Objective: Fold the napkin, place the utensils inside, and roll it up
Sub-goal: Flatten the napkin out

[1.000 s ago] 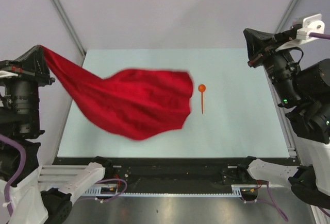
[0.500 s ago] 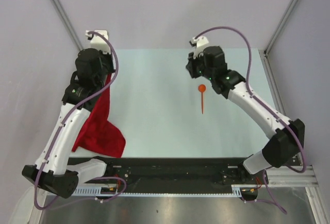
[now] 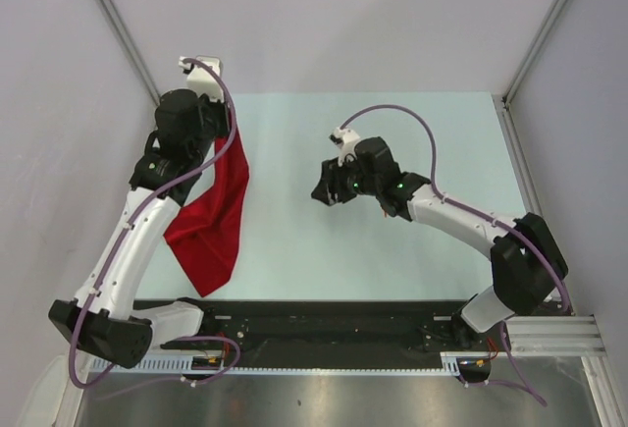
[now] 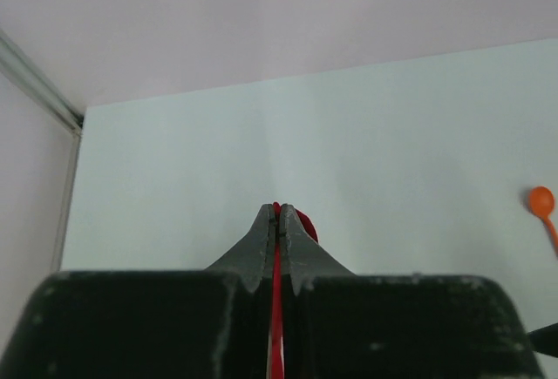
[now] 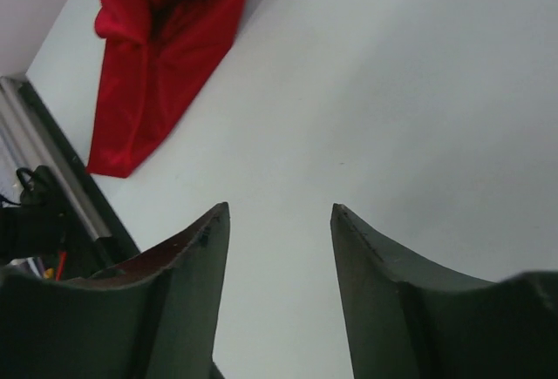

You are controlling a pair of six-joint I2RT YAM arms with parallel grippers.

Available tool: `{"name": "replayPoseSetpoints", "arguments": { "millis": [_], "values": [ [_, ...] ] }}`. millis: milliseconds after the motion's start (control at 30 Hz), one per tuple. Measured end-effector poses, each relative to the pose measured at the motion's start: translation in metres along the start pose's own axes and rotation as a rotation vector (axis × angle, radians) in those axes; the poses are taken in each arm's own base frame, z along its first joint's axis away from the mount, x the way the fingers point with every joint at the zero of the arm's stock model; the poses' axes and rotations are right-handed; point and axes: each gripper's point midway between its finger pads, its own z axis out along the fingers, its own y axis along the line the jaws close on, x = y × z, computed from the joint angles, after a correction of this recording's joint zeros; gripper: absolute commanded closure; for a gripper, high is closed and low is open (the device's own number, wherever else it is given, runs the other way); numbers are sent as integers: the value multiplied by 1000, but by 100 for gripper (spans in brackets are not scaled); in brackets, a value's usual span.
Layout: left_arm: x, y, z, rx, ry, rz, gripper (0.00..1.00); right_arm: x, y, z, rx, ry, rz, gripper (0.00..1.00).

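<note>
The red napkin (image 3: 214,213) hangs in a narrow, bunched fall over the left side of the table, its lower tip near the front edge. My left gripper (image 3: 224,135) is shut on its top edge; in the left wrist view a thin red strip of napkin (image 4: 277,327) runs between the closed fingers of the left gripper (image 4: 279,210). The orange spoon (image 4: 541,201) lies on the table at that view's right edge; in the top view my right arm hides it. My right gripper (image 3: 320,194) stands open and empty over mid-table. In the right wrist view, the right gripper (image 5: 281,210) points toward the napkin (image 5: 157,65).
A pale green mat (image 3: 442,123) covers the table. A black rail (image 3: 324,321) runs along the near edge. Grey walls and slanted metal posts (image 3: 118,25) close in the left, back and right sides.
The napkin, spread wide in the air a second ago, now hangs bunched from my left gripper. My right arm has swung left past the spoon, and its jaws have opened.
</note>
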Motion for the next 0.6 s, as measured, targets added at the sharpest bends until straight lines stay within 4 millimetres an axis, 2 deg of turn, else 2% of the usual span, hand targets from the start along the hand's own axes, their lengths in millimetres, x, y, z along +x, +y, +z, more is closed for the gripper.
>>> {"name": "replayPoseSetpoints", "arguments": {
  "millis": [67,133,267,367,433,600],
  "values": [
    [3,-6,2,30,11,-13,100,13,15,7,-39,21,12,41],
    [3,-17,1,85,12,-35,100,15,32,12,-74,14,12,41],
    [-12,-43,-8,223,2,-80,100,-2,57,16,-107,-63,9,38],
    [-34,-63,-19,312,-37,-102,100,-25,69,11,-110,-158,10,37],
    [-45,-76,-27,366,-58,-111,100,-48,74,-1,-105,-241,8,37],
    [-53,-98,-39,445,-65,-129,100,-113,93,-36,-121,-446,-6,36]
  ]
}}
